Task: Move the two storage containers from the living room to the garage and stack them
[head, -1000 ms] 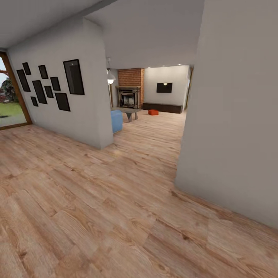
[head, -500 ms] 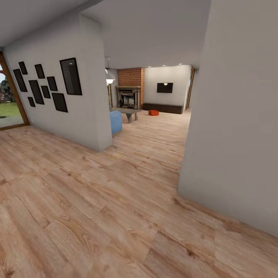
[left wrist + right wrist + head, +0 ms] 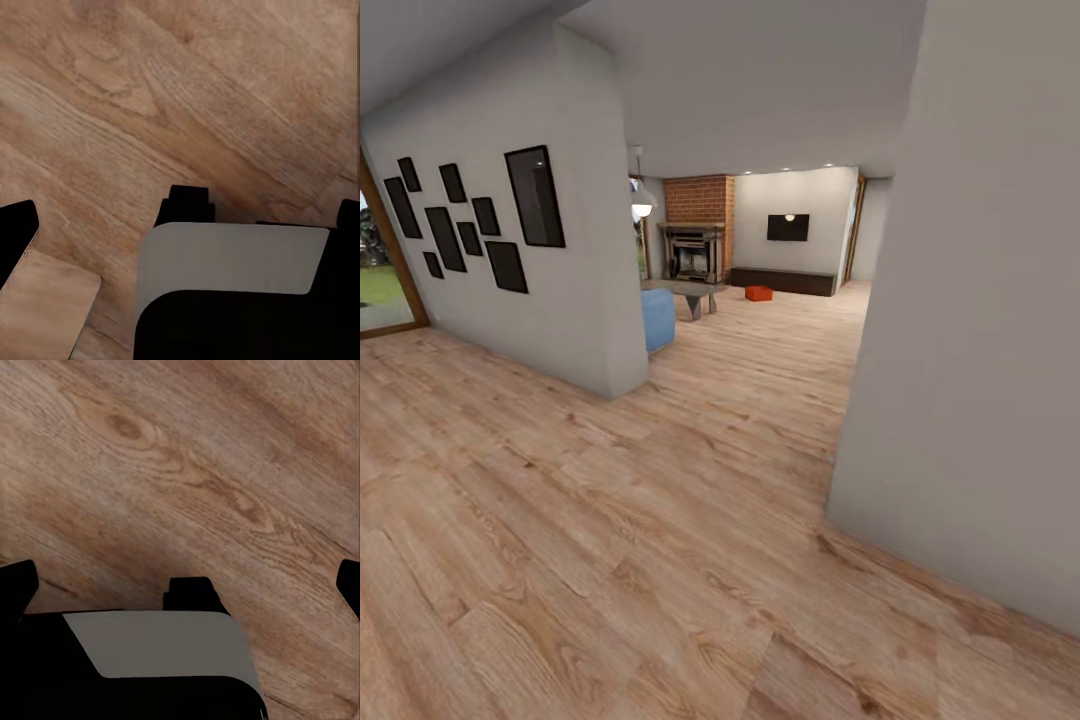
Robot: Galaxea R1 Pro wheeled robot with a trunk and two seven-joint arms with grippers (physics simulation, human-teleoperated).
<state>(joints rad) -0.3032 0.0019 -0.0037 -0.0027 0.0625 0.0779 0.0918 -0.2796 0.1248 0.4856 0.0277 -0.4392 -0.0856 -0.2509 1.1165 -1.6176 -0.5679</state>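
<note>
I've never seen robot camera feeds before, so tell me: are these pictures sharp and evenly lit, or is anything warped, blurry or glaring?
Head view: the near wall and wood floor look stretched toward the edges like a wide lens; the far orange bin is small and soft; the hanging lamp and ceiling spots glow without glare. Both wrist views: soft, even light on blurred floor planks, no hard shadows.

Even soft light, edges warped

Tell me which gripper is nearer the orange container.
Cannot tell: left gripper and right gripper both hang over wood floor; the orange container sits far ahead near the fireplace.
</note>
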